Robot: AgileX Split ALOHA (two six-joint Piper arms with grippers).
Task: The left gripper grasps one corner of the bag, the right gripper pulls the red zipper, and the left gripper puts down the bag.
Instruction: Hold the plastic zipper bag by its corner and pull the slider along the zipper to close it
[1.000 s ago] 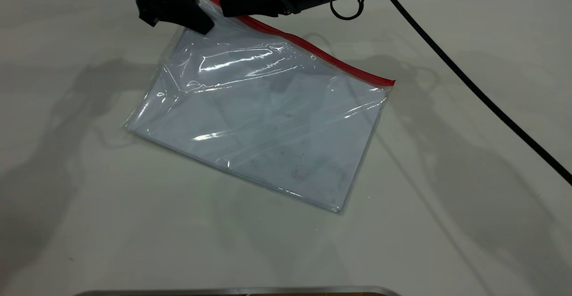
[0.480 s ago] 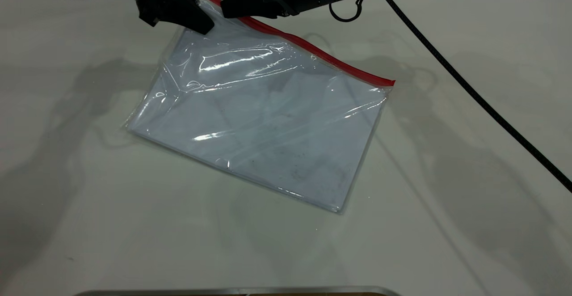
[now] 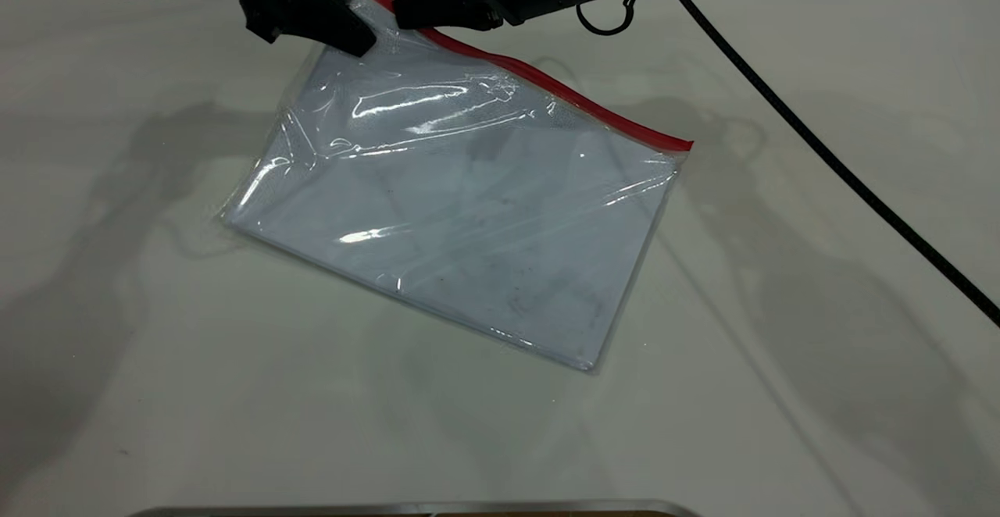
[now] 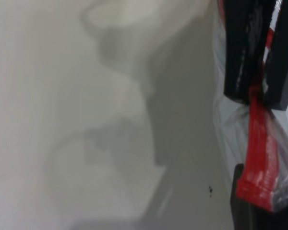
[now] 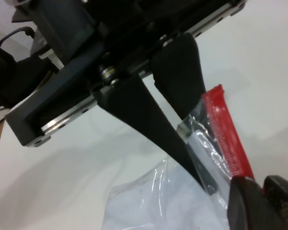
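Holding the clear plastic bag [image 3: 461,212] by its 11 o'clock corner, the black left gripper [image 3: 361,42] pinches it. The cabled right gripper [image 3: 400,16] pinches the thin red zipper [image 3: 547,87] beside it; a hard tug could yank the corner free.

1. Crowded at far corner of the bag [image 3: 461,212]: left gripper [image 3: 355,37] clamped on the corner, right gripper [image 3: 406,17] just beside, at the red zipper [image 3: 547,87].
2. Blocked on the right side by black cable [image 3: 820,150] across the table [image 3: 820,392].
3. Open table near front and left of bag.
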